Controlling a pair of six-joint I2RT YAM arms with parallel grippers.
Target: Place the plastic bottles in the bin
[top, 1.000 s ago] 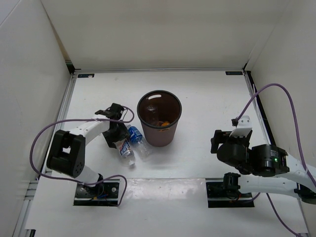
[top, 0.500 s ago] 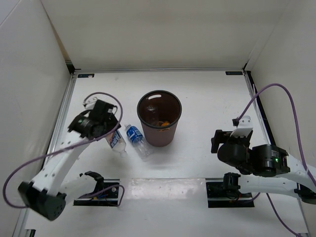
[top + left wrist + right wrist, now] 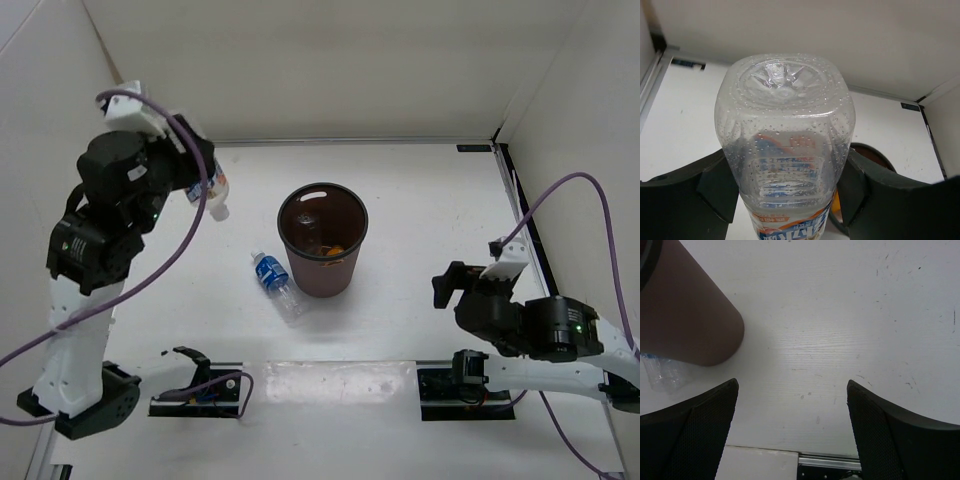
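The maroon bin [image 3: 330, 272] stands mid-table, an orange bottle [image 3: 337, 248] lying inside it. High up at the far left of it, the left gripper [image 3: 787, 192] is clamped on a clear bottle with a white-and-red label [image 3: 211, 190], while the right gripper [image 3: 792, 435] hangs at the near right, fingers apart. A blue-labelled bottle [image 3: 271, 277] lies just left of the bin's base.

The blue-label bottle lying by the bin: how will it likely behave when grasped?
Lying on its side, the blue-label bottle probably rolls if nudged. It looks clear and empty, so likely light and squashy. The bin beside it may block rolling that way.
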